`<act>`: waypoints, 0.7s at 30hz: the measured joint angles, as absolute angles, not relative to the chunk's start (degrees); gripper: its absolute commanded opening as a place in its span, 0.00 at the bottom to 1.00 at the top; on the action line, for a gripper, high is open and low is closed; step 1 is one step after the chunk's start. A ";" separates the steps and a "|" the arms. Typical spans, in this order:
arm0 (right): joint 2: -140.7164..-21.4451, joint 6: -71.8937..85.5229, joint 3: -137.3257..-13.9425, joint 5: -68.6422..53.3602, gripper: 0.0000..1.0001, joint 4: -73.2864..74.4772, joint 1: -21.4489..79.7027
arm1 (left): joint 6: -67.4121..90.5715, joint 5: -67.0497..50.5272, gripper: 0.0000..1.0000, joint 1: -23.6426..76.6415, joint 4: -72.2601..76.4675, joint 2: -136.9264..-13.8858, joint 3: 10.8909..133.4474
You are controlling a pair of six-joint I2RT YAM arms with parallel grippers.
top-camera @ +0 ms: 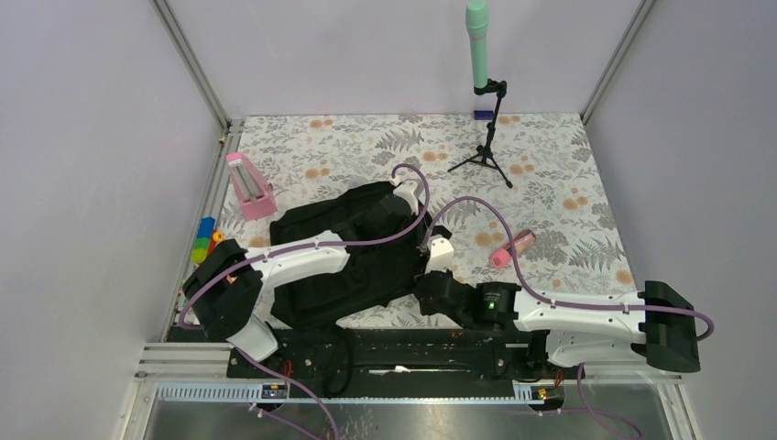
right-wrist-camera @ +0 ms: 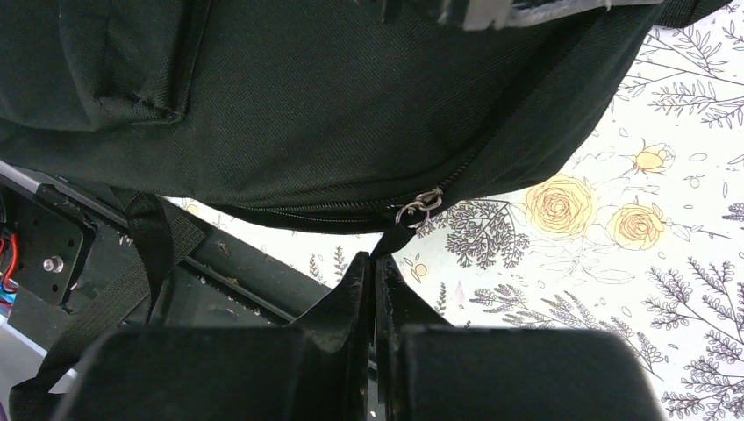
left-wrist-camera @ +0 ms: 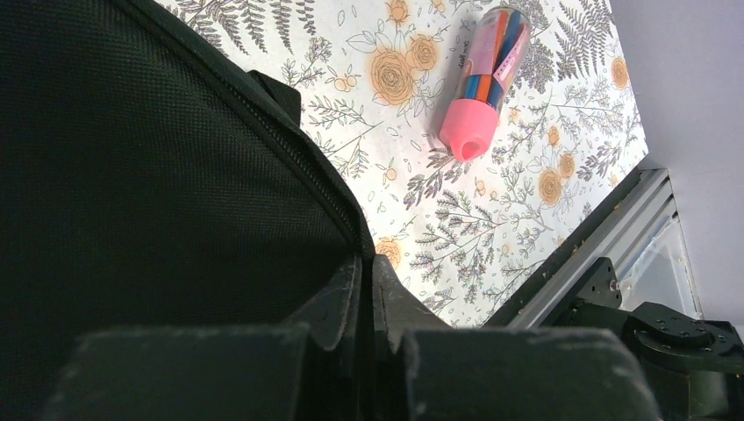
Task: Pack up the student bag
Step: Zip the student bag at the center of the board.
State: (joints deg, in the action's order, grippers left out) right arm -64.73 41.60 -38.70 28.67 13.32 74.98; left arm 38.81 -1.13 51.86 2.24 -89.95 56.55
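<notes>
The student bag (top-camera: 339, 257) is a black fabric backpack lying flat in the middle of the table. Both arms meet at its right end. My left gripper (left-wrist-camera: 368, 263) is shut at the bag's zipped edge (left-wrist-camera: 333, 197), and the seam runs straight into its fingertips. My right gripper (right-wrist-camera: 375, 260) is shut on the black tab of the zip pull, just under the pull's metal ring (right-wrist-camera: 419, 209). From above, the left gripper (top-camera: 431, 268) and the right gripper (top-camera: 423, 293) are mostly covered by their own wrists. A pink-capped clear tube of pens (top-camera: 511, 247) lies right of the bag.
A pink stand (top-camera: 249, 186) sits at the back left and coloured blocks (top-camera: 206, 240) lie by the left rail. A tripod (top-camera: 486, 151) holding a green cylinder (top-camera: 478, 41) stands at the back. The black rail (right-wrist-camera: 219, 263) runs close under the bag's near edge.
</notes>
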 measured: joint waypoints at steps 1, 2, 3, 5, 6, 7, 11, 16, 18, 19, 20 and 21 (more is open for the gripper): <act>-65.04 41.71 -38.70 29.04 0.00 13.15 75.31 | 38.81 -1.32 0.00 51.77 2.24 -89.95 56.55; -65.32 41.82 -38.72 29.36 0.00 12.99 75.59 | 38.79 -1.52 0.00 51.66 2.24 -89.95 56.55; -65.63 41.91 -38.79 29.67 0.00 12.93 75.96 | 38.74 -1.67 0.00 51.59 2.24 -89.95 56.55; -66.04 41.98 -38.92 30.41 0.00 12.88 76.44 | 38.59 -1.83 0.00 51.55 2.26 -89.95 56.55; -66.32 42.04 -39.09 30.74 0.00 12.82 76.79 | 38.57 -1.87 0.00 51.53 2.24 -89.95 56.55; -66.54 42.06 -39.24 31.00 0.00 12.69 77.01 | 38.50 -1.96 0.00 51.51 2.24 -89.95 56.55; -67.24 42.13 -39.48 32.49 0.00 12.29 77.95 | 38.41 -2.44 0.00 51.31 2.24 -89.95 56.55; -69.08 42.19 -40.23 34.46 0.00 11.70 79.35 | 38.19 -3.01 0.00 51.18 2.24 -89.97 56.55; -69.78 42.15 -40.53 35.38 0.00 11.29 80.03 | 38.00 -3.20 0.00 51.13 2.20 -89.97 56.55; -70.26 42.17 -40.75 36.01 0.00 11.22 80.47 | 37.95 -3.29 0.00 51.13 2.17 -90.00 56.55; -70.63 42.17 -40.99 36.51 0.00 11.29 80.79 | 37.93 -3.42 0.00 51.13 2.09 -90.00 56.55; -71.07 42.15 -41.23 36.97 0.00 11.27 81.08 | 37.91 -3.51 0.00 51.13 1.96 -90.00 56.55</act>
